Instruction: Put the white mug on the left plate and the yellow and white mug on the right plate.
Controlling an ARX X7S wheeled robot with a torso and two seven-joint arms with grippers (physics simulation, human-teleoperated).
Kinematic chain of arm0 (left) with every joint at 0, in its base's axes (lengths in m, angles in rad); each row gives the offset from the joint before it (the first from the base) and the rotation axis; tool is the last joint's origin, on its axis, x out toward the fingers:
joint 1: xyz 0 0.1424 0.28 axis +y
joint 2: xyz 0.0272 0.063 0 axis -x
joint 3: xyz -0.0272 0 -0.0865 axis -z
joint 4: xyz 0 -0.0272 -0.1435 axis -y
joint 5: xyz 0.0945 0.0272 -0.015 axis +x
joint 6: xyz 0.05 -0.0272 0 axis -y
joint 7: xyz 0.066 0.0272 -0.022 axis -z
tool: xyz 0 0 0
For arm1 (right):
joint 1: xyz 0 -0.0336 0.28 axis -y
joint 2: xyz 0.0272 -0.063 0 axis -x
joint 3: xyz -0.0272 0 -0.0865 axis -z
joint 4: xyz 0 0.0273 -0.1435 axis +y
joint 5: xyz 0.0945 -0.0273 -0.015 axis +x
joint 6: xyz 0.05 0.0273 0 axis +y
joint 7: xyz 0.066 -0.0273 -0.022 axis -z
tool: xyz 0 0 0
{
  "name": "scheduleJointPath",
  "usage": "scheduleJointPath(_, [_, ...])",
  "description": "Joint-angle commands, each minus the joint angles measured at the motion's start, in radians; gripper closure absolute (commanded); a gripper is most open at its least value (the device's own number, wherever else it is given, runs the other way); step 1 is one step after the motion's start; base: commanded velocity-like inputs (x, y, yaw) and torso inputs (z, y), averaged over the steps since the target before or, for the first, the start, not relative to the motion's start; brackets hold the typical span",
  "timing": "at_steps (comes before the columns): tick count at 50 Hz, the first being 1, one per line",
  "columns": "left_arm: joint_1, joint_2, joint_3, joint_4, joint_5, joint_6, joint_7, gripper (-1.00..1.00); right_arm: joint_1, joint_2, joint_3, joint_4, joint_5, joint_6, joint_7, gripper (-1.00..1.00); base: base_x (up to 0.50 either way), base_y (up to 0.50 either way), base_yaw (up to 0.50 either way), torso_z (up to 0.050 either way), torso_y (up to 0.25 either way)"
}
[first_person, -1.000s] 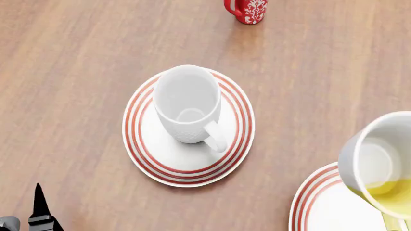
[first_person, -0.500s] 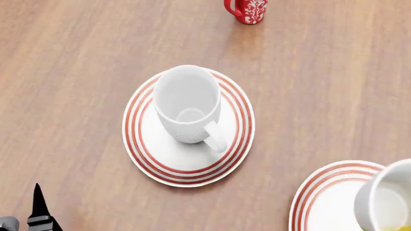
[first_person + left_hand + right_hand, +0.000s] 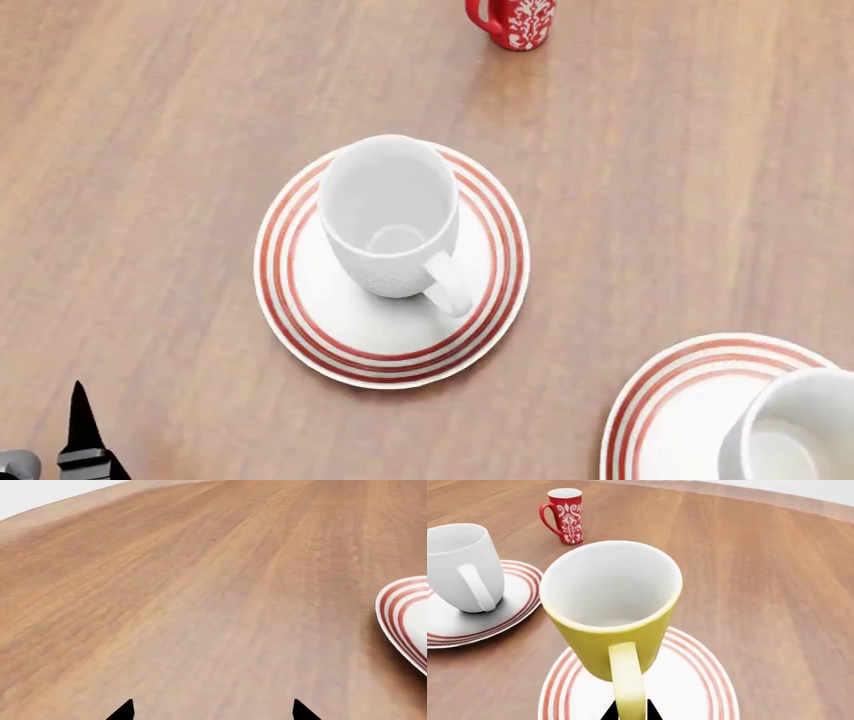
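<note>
**Colours and patterns on the worktop**

The white mug [image 3: 388, 215] is plain white. Both the left plate [image 3: 300, 330] and right plate [image 3: 700, 680] are white with red rings. The yellow and white mug [image 3: 610, 612] is yellow outside, white within. Red mug [image 3: 566, 516] bears white florals. Worktop [image 3: 160, 120]: brown woodgrain.

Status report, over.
Left gripper empty, jaws apart. Big plain white mug on left red-ringed plate. Yellow, white-lined mug over right red-ringed plate; nothing obstructing.

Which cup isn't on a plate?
The red mug with the white pattern. It stands on the bare table; the white mug and the yellow and white mug are over plates.
</note>
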Motion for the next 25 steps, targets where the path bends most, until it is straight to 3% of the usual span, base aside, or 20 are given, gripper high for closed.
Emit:
scheduleJointPath(1, [0.013,0.017,-0.017,0.02,-0.004,0.008,0.049,-1.0,0.069,0.001,-0.029,0.089,-0.05,0.013,-0.017,1.0,0.0,0.0,0.0,0.0,0.0])
scheduleJointPath(25, [0.014,0.014,-0.013,0.019,-0.006,0.011,0.048,-1.0,0.113,0.015,-0.05,0.206,-0.05,-0.008,-0.013,1.0,0.0,0.0,0.0,0.0,0.0])
